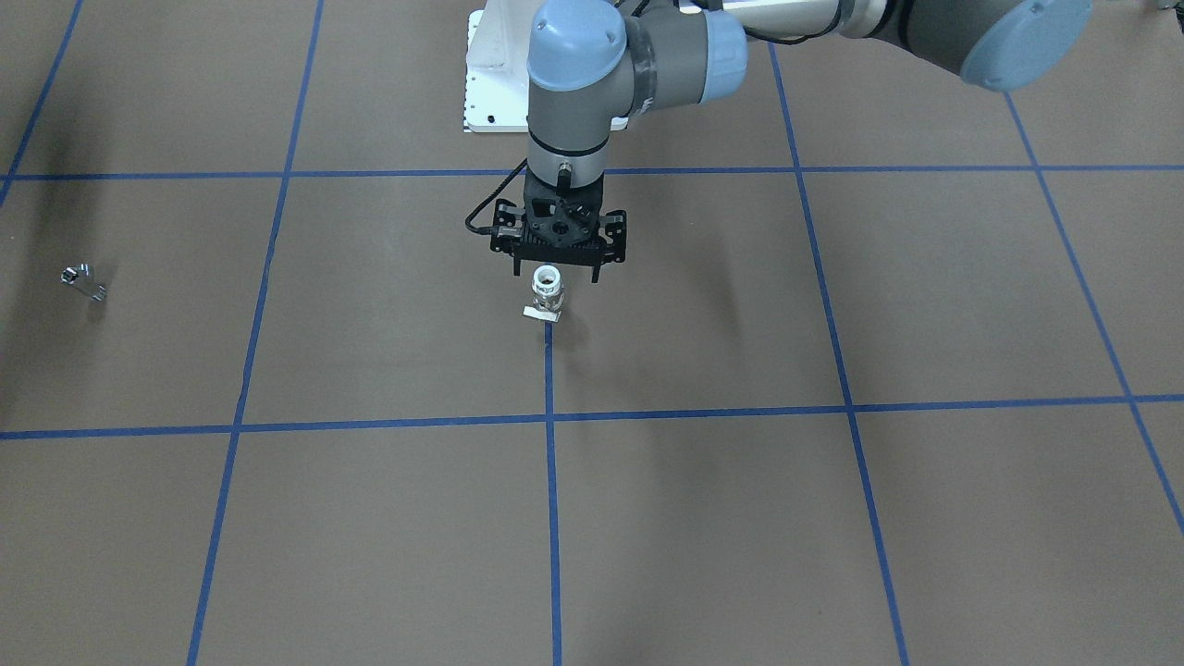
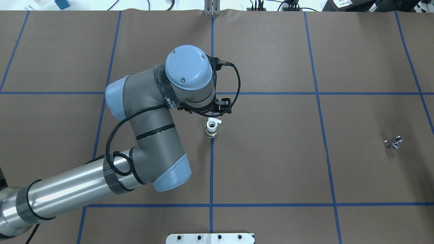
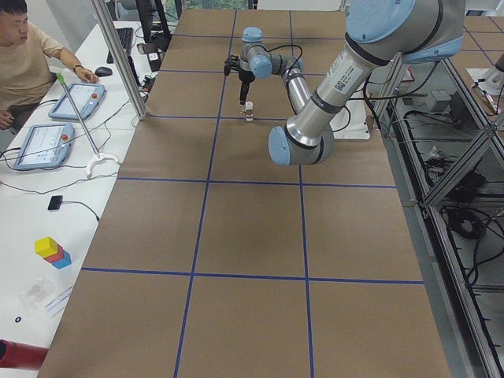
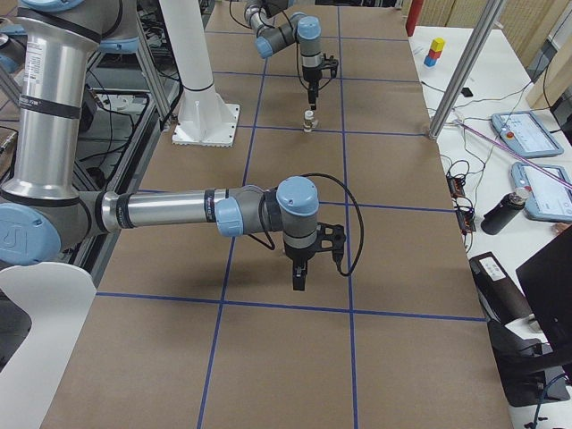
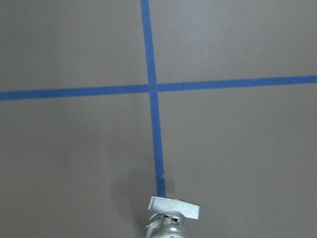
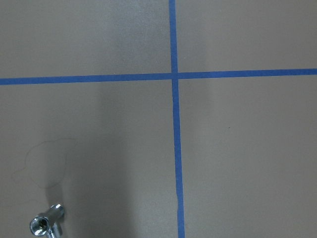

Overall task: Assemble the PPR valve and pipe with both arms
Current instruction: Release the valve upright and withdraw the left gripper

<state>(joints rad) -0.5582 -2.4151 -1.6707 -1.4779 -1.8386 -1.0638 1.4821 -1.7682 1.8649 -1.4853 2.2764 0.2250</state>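
The PPR valve (image 1: 548,294) stands upright on the blue centre tape line, white with its flat lever at the base; it also shows in the overhead view (image 2: 212,128) and at the bottom edge of the left wrist view (image 5: 171,214). My left gripper (image 1: 555,273) hangs just above and behind it, jaws spread open and empty. The pipe (image 1: 83,280), a small shiny metal piece, lies far off on the table (image 2: 393,142) and shows low left in the right wrist view (image 6: 47,225). My right gripper (image 4: 299,281) hovers above the table, pointing down; it is open.
The white flanged pedestal (image 1: 490,83) stands at the robot's side of the table (image 2: 210,238). Blue tape lines grid the brown table cover. An operator (image 3: 27,59) sits at a side desk with tablets beyond the table's far edge.
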